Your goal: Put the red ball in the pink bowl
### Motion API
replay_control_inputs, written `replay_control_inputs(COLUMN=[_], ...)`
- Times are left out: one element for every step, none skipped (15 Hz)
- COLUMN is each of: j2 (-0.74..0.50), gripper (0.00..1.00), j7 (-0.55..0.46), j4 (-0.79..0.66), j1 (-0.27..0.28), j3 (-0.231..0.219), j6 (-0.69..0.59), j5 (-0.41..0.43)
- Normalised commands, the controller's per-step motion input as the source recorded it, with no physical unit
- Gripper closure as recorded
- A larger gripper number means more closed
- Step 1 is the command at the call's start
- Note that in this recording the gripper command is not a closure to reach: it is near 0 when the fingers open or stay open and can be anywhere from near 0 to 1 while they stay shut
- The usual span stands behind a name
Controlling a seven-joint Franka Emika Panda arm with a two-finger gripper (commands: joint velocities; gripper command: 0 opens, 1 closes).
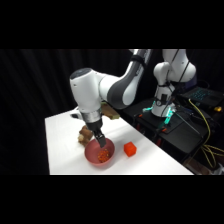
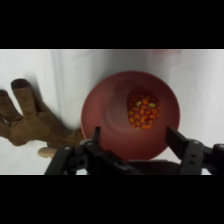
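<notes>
Side view: the pincer (image 1: 102,143) is hanging over the bowl (image 1: 93,152) on the worktop (image 1: 62,145), the ball (image 1: 103,156) lying inside; a block (image 1: 130,149) is sitting nearby. Wrist view: fingers (image 2: 95,136) are spread apart, released, above the bowl (image 2: 105,107) holding the ball (image 2: 143,112), a plush toy (image 2: 30,122) touching its rim.

My arm (image 1: 107,87) is a run of glossy white, rounded shells, broken at the elbow by a wide dark grey band. My wrist ends in a fat white cylinder with a dark grey cap on top. Under it sits a short silver-grey collar, and from that hangs my slim black two-finger gripper (image 1: 102,141). Seen from my wrist, the gripper (image 2: 132,141) is matt black linkage with two blunt black fingers (image 2: 178,140). My white base column (image 1: 163,92) carries a teal light near its foot.
</notes>
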Motion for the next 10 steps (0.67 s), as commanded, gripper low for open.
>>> replay_control_inputs(j2=[-0.47,-0.46,-0.46,-0.41,-0.36,-0.29,-0.23,-0.17,-0.14,-0.09], gripper=[0.00,0.00,0.00,0.00,0.00,0.00,0.00,0.00,0.00,0.00], j7=[-0.03,0.02,0.05,0.05,0.06,0.05,0.04,0.03,0.02,0.04], j4=[-0.01,0.00,0.02,0.06,0.08,0.12,0.15,0.16,0.16,0.17], j1=[0.025,0.045,0.056,0.052,0.046,0.031,0.016,0.004,-0.003,0.002], j3=[0.040,0.027,0.033,0.037,0.037,0.037,0.034,0.031,0.025,0.015], j6=[-0.45,-0.44,-0.46,-0.46,-0.40,-0.36,-0.31,-0.27,-0.22,-0.23], j5=[0.055,0.017,0.008,0.000,-0.018,-0.015,-0.017,-0.013,-0.028,-0.072])
